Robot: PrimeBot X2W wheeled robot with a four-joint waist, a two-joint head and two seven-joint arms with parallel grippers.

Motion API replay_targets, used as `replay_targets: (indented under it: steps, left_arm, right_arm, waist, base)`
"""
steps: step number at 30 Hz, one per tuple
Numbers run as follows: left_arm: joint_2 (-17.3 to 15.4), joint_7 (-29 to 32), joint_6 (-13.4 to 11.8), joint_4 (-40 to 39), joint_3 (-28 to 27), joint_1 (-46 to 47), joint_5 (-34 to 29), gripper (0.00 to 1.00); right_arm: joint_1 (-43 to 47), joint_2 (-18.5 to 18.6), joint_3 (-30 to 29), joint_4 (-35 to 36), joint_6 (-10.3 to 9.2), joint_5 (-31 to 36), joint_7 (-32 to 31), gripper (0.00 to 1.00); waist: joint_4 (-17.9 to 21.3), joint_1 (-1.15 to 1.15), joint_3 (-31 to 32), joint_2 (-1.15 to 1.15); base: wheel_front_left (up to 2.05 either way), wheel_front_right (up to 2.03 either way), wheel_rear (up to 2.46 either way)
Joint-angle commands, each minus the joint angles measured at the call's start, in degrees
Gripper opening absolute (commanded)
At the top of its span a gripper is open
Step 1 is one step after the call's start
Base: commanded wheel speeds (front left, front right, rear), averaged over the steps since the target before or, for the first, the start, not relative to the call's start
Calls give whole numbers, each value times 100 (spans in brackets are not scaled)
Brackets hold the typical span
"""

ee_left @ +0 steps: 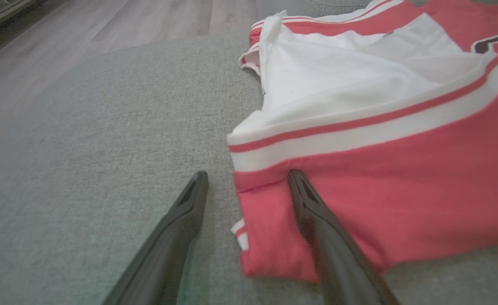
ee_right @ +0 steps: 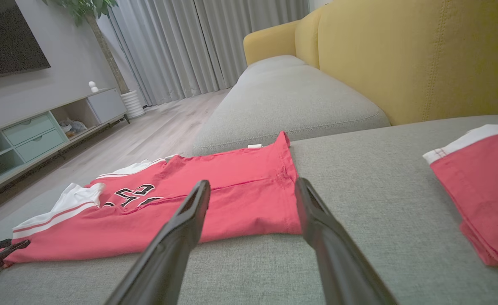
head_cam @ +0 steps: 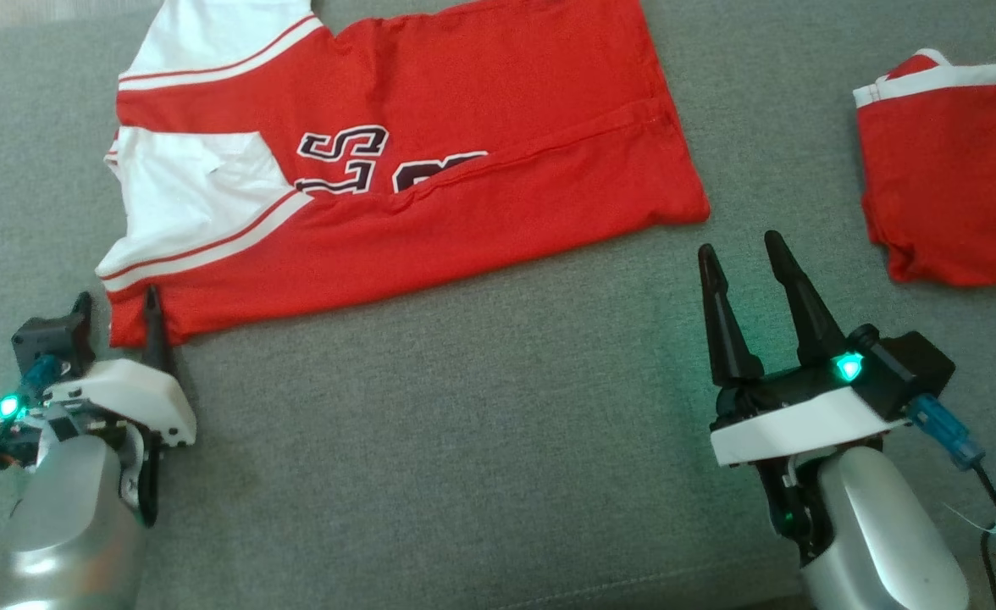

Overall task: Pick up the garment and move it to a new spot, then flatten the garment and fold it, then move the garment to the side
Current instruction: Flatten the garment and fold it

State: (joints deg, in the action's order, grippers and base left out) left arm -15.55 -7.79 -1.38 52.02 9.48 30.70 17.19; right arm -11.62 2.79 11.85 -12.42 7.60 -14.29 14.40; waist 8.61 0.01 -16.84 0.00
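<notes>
yellow backrest (ee_right: 401, 55) rises beyond the garment (ee_right: 215, 203) (right wrist view).

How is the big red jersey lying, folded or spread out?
Partly folded: the jersey lies flat on the grey cushion, its near side turned over, hiding part of the number.

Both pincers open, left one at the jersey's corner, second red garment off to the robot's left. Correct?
One slip: the second red garment lies to the robot's right, not its left; the head view shows it up past the right pincer. The rest holds: both pincers open, left pincer at the jersey's corner.
</notes>
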Motion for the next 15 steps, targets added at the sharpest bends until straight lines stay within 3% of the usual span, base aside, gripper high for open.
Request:
replay_targets:
  steps: [1,2,3,4,9,15]
  left_arm:
    - [-91,153,49,204,-60,-139,66,100]
    - [-65,122,72,243,-51,-140,81,82]
    - [-46,47,85,260,-37,-143,82,12]
    - [-28,-54,93,261,-25,-145,79,0]
    - [93,-597,105,-72,48,-138,8,0]
    - [287,-716,71,-1230,64,-315,-152,0]
  right_arm:
    - [-152,10,81,188,-11,-36,60,100]
    - [-144,10,65,174,-11,-36,60,100]
    - [-136,10,46,158,-11,-27,60,100]
    - [-131,10,25,142,-11,-15,60,100]
    - [-146,10,-118,52,-11,120,60,100]
    - [-397,9,-519,-681,-11,879,-82,100]
  waist:
    - [-11,-1,38,0]
    - [-23,-1,68,0]
    - [-42,-1,99,0]
    - [-65,-1,131,0]
    - [-267,-1,305,0]
    - [-631,-1,430,0]
  base:
    - [0,0,0]
    - [0,0,0]
    - [0,0,0]
    - [0,0,0]
    - [0,0,0]
    - [0,0,0]
